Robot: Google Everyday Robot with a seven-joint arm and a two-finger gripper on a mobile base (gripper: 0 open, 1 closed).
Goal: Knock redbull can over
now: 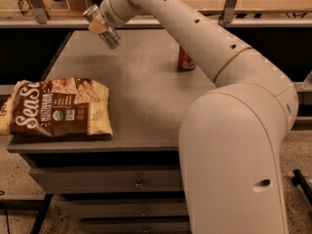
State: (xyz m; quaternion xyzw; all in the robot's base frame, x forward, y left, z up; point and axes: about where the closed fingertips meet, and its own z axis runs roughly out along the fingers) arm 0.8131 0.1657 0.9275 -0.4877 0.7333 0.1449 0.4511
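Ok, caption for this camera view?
Gripper holds the redbull can tilted over the table's far-left corner; chip bag front left, orange soda can behind the arm.

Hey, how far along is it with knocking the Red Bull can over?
Done: the gripper, above the grey table's far left corner, is clamped on the slim silver-grey metal can. In hand: the can is tilted and appears raised off the tabletop. Left: getting it lying on its side on the table and released.

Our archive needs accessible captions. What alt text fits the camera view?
The robot's gripper holds the slim silver-grey metal can tilted over the far left of the grey table; a brown chip bag lies front-left, an orange-red soda can behind the arm.
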